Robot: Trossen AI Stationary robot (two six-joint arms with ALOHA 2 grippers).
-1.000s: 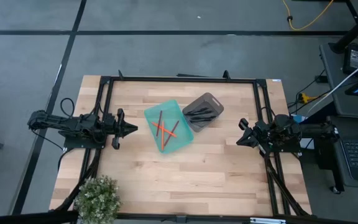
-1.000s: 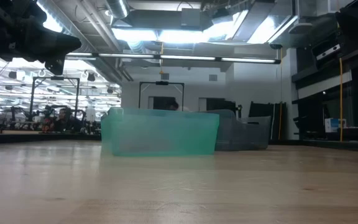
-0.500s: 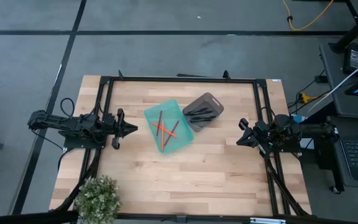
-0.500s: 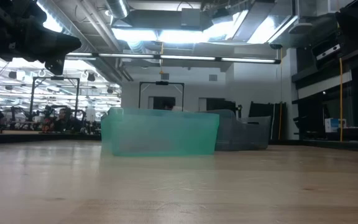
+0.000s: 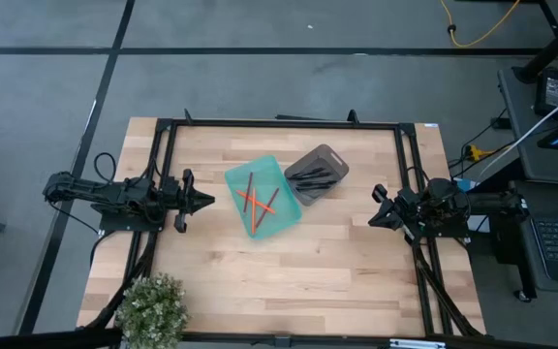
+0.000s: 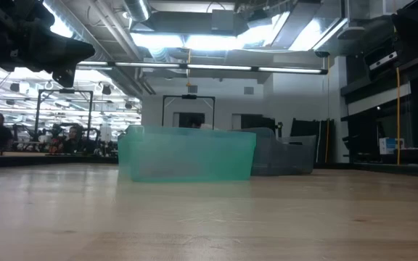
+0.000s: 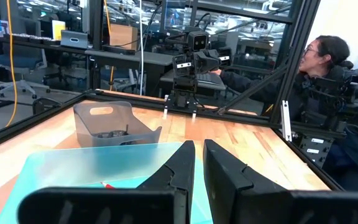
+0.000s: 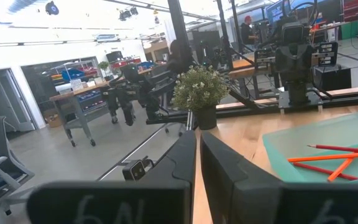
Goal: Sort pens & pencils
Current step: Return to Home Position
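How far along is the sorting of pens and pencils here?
Done: the thin orange-red pencils lie in the light blue plastic bin, and the thin black pens lie in the grey plastic bin beside it. No loose stick shows on the wooden table. In hand: nothing; the left gripper and right gripper sit shut and empty at the table's sides. Left: apparently nothing to sort.

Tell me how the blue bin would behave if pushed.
The blue bin looks like thin translucent plastic holding only a few pencils, so probably light. Low and wide on the smooth table, it would likely slide rather than tip.
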